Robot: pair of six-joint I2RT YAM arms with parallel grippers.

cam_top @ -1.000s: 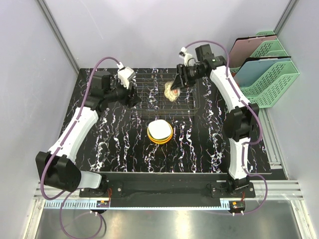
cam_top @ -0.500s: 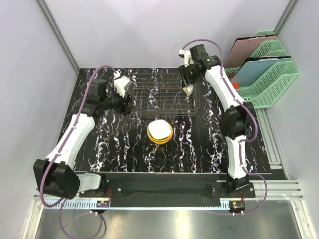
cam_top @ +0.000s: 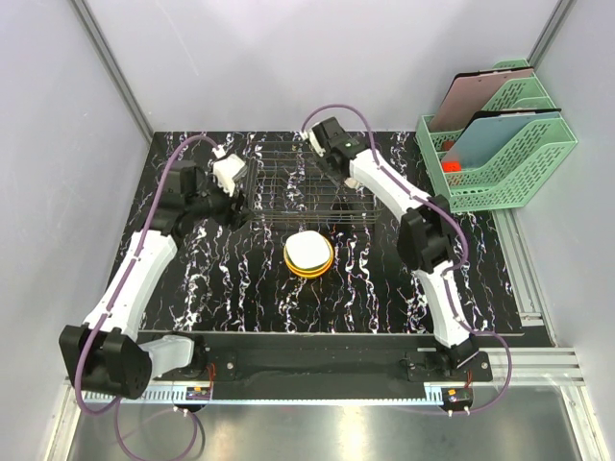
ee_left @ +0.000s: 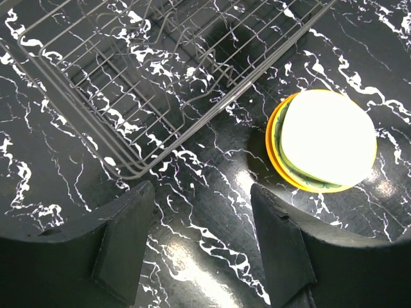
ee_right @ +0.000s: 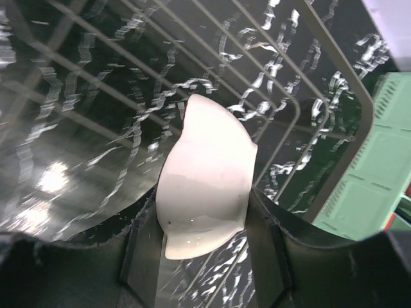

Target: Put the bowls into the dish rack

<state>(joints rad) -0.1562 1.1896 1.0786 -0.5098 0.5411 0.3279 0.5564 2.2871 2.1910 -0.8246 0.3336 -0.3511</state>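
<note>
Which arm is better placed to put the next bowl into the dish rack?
Right. The right gripper is shut on a pale bowl above the dish rack; the left gripper hangs open and empty near the rack's corner.

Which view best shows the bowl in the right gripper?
Right wrist: the pale bowl sits edge-on between the fingers of the right gripper, above the dish rack. From the top external view the arm hides it; left wrist misses it.

No text, label, brand or number can be read: none is made out on the stacked bowls [cam_top: 307, 253], the held bowl [ee_right: 205, 186], the rack [cam_top: 288, 187], the green trays [cam_top: 509, 158] or the tabletop [cam_top: 221, 279].
</note>
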